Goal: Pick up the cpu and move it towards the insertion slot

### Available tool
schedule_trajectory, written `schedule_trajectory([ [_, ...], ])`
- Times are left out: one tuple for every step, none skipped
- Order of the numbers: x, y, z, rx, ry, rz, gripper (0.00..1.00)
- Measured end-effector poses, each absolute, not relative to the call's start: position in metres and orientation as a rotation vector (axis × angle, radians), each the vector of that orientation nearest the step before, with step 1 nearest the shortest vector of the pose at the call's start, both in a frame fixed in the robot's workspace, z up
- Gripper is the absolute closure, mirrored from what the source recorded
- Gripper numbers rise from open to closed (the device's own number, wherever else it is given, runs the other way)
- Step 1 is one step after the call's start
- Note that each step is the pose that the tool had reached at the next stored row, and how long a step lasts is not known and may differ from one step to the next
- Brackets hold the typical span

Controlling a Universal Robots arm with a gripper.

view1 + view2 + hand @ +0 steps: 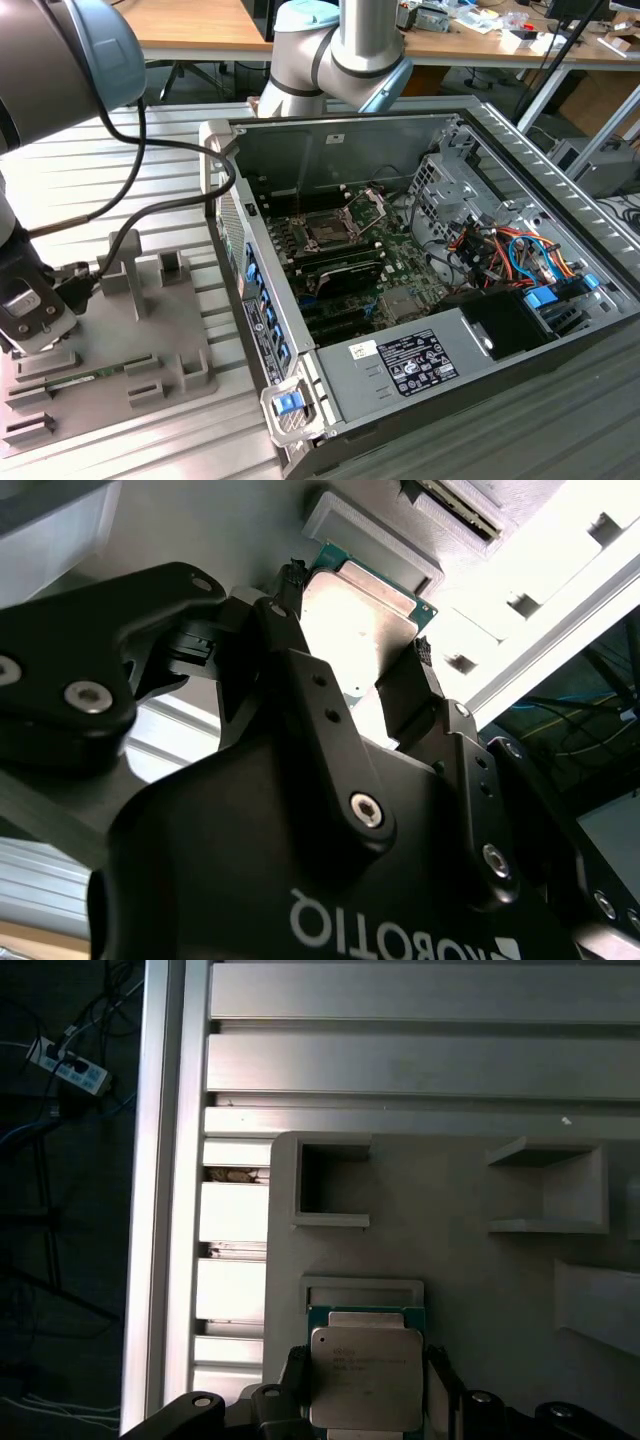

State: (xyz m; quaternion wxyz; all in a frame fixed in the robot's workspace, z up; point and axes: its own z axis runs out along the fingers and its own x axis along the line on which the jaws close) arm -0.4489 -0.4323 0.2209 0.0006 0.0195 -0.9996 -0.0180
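A grey tray sits on the slatted metal table at the exterior view's left, an open computer case just beside it, wooden desks beyond.

White block lettering is noted, upside down, on the black housing of the gripper in the second wrist view. Faint lines of print are seen on the metal top of the cpu in the first wrist view, but none can be made out. In the exterior view, a black label with white print and a small white sticker are found on the grey power supply cover. Neither is legible.
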Motion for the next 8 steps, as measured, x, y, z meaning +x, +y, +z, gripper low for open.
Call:
schedule_trajectory([
  [-0.4489, -0.4323, 0.2212, 0.061, -3.139, -0.057, 0.45],
  [-0.4488, -0.4323, 0.2214, 0.061, -3.139, -0.057, 0.45],
  [-0.4489, -0.4323, 0.2217, 0.061, -3.139, -0.057, 0.45],
  [-0.4489, -0.4323, 0.2219, 0.061, -3.139, -0.057, 0.45],
  [-0.4488, -0.4323, 0.2224, 0.061, -3.139, -0.057, 0.45],
  [-0.4489, -0.4323, 0.2231, 0.061, -3.139, -0.057, 0.45],
  [-0.4489, -0.4323, 0.2235, 0.061, -3.139, -0.057, 0.45],
  [-0.4489, -0.4323, 0.2238, 0.061, -3.139, -0.057, 0.45],
])
